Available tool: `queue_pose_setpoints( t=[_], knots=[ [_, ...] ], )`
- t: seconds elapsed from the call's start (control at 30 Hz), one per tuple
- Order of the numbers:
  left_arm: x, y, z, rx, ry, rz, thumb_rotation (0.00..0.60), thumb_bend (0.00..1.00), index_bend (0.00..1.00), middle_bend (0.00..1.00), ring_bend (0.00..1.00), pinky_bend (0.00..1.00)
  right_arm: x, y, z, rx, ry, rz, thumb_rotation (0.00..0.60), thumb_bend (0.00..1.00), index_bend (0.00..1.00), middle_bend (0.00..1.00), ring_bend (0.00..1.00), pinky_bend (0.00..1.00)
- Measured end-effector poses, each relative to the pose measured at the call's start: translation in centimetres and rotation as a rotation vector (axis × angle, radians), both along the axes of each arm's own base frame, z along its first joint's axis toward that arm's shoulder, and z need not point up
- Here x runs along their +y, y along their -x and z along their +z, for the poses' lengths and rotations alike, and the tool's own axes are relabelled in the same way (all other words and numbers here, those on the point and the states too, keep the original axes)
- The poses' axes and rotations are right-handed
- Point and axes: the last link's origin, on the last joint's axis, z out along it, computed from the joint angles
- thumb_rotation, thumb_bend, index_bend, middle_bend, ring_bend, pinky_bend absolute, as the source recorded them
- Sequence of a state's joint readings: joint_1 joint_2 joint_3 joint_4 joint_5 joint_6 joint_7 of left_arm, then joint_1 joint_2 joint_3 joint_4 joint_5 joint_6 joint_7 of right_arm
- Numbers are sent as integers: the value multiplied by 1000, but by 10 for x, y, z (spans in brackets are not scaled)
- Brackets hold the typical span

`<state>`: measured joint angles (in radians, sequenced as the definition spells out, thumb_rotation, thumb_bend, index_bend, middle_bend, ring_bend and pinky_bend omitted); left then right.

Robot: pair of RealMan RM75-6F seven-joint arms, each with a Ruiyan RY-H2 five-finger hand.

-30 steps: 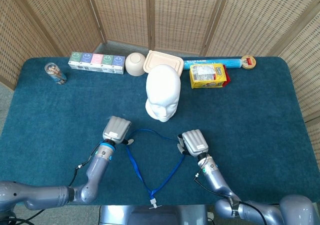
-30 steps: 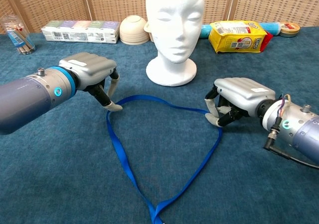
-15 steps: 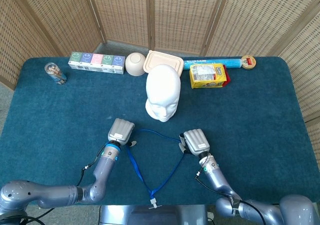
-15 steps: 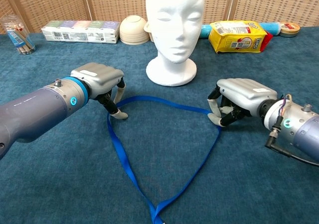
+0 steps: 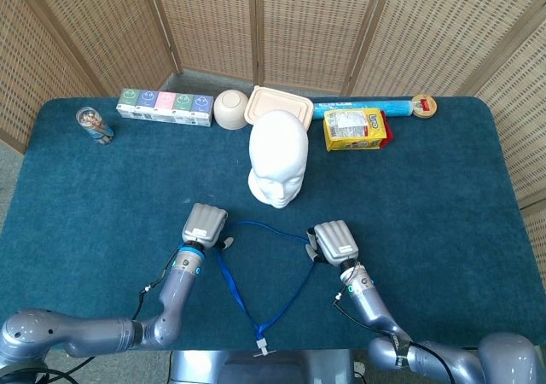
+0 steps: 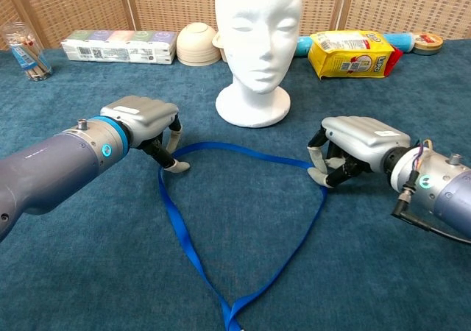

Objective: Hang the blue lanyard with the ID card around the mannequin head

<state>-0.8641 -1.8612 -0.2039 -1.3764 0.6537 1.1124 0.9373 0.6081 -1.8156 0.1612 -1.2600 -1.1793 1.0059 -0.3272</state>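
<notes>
On the blue cloth before the mannequin head (image 6: 258,22), my left hand (image 6: 143,121) is closing around the lanyard and my right hand (image 6: 353,151) pinches it to keep its loop wide for the head.

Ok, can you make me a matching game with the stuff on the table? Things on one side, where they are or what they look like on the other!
Things:
1. mannequin head
2. blue lanyard
3. yellow packet
4. bowl

Descriptions:
A. lying flat in a loop between the two hands
B. white, standing upright in the middle
C. upside down beside the row of little boxes
D. lying at the back on the right side of the picture

Pairs: 1-B, 2-A, 3-D, 4-C
</notes>
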Motion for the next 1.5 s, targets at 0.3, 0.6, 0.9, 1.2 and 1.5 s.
queue_pose_setpoints(
  t=[0.3, 0.6, 0.9, 1.2, 1.5],
  knots=[
    [1, 1, 3, -21, -18, 15, 409, 299, 626, 1000, 1000, 1000, 0, 0, 1, -3, 2, -6, 565, 532, 709, 1000, 1000, 1000],
    [1, 5, 3, -23, -15, 44, 412, 314, 636, 1000, 1000, 1000, 0, 0, 2, -9, 1, -15, 567, 532, 709, 1000, 1000, 1000],
    [2, 7, 2, -28, -24, 59, 415, 365, 686, 1000, 1000, 1000, 1, 0, 3, -11, 3, -21, 578, 532, 709, 1000, 1000, 1000],
    [4, 13, 2, -14, -27, 71, 417, 374, 702, 1000, 1000, 1000, 0, 0, 3, -17, 4, -27, 582, 532, 711, 1000, 1000, 1000],
    [7, 13, 1, 1, -40, 67, 444, 387, 744, 1000, 1000, 1000, 0, 0, 4, -26, 6, -34, 590, 532, 714, 1000, 1000, 1000]
  ],
)
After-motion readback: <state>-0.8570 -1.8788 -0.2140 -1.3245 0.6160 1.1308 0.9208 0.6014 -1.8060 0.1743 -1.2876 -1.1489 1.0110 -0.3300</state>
